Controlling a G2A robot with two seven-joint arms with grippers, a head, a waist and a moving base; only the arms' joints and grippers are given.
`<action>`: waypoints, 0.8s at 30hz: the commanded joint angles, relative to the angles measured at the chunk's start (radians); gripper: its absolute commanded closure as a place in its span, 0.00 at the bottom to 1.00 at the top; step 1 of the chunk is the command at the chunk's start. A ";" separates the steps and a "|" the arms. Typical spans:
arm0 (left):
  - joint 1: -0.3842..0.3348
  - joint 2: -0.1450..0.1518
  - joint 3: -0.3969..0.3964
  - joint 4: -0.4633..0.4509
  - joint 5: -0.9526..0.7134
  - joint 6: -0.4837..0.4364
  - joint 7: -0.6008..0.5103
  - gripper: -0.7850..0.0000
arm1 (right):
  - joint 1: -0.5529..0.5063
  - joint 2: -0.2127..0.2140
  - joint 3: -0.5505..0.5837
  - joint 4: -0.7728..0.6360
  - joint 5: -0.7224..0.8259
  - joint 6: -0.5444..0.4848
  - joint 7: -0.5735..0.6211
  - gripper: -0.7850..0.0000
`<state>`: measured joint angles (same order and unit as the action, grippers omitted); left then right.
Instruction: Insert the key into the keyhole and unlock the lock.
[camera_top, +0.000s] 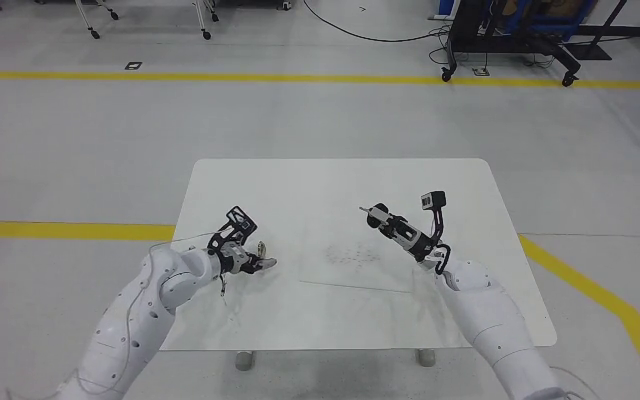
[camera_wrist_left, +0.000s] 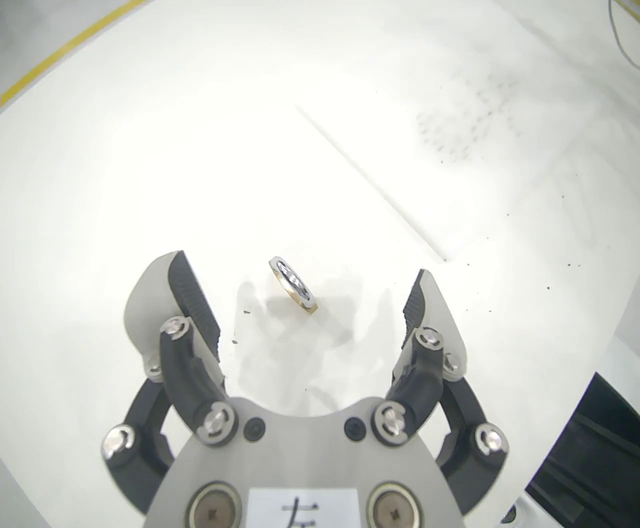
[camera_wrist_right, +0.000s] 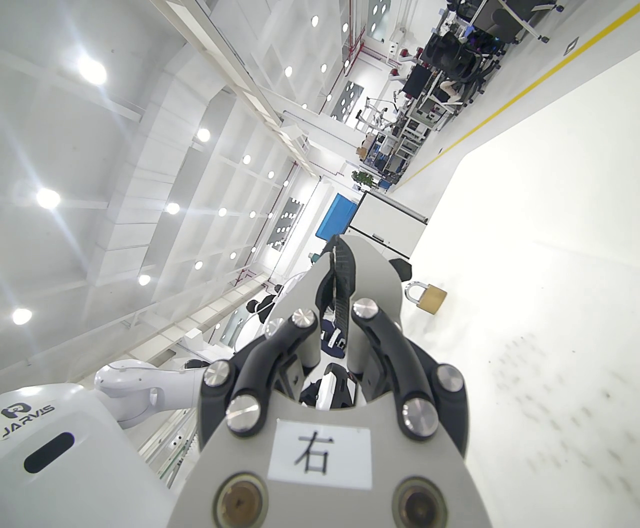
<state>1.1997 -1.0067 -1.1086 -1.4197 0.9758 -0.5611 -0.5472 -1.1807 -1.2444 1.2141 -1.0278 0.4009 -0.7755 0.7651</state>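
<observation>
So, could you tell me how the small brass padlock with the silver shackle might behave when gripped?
The brass padlock looks solid metal: probably rigid, heavy for its size. Its smooth faces may slip, though the left claw's ribbed pads should help.

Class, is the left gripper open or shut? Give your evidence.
Open: the left gripper has its fingers wide apart, the padlock untouched between them.

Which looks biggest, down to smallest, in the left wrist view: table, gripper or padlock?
1. Table
2. Left gripper, open; it is nearest the camera, so this rank is unsure
3. Padlock, edge-on between the fingers
</observation>
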 joint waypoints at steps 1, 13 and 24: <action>-0.005 -0.002 0.010 0.003 0.004 0.004 -0.008 0.19 | 0.000 0.000 0.000 0.000 0.000 0.000 0.000 1.00; -0.020 -0.011 0.025 0.024 0.026 0.054 0.011 0.64 | 0.000 0.000 0.000 0.000 0.000 0.000 0.000 1.00; -0.029 -0.016 0.036 0.045 0.040 0.060 0.013 1.00 | 0.000 0.000 0.000 0.000 0.000 0.000 0.000 1.00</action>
<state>1.1719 -1.0219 -1.0749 -1.3762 1.0130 -0.5040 -0.5333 -1.1807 -1.2445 1.2141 -1.0278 0.4009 -0.7755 0.7651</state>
